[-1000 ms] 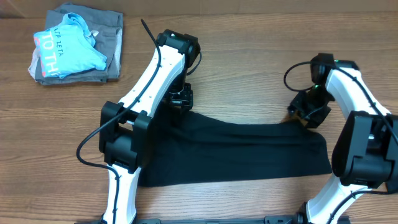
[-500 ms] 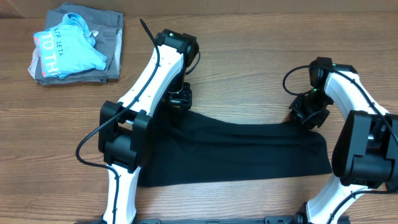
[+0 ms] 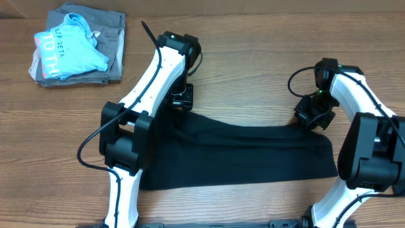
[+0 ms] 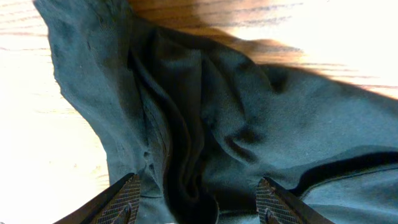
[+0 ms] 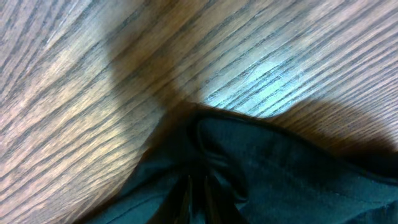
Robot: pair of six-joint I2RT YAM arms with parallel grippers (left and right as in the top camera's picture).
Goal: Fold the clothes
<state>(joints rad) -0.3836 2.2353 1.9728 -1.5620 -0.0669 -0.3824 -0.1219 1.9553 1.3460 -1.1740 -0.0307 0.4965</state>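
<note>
The black garment lies on the wooden table as a wide flat band, folded over. My left gripper is over its far left corner. In the left wrist view its jaws are wide open, with bunched black fabric between and below them. My right gripper is at the far right corner. In the right wrist view its fingers are close together, pinching a gathered fold of the black fabric. No neck label shows.
At the back left a light blue shirt with lettering lies on a grey folded garment. Bare wooden table shows beyond the garment. The arm bases stand at the front edge.
The left gripper has shifted slightly to the left. The right gripper and the garment have hardly moved.
</note>
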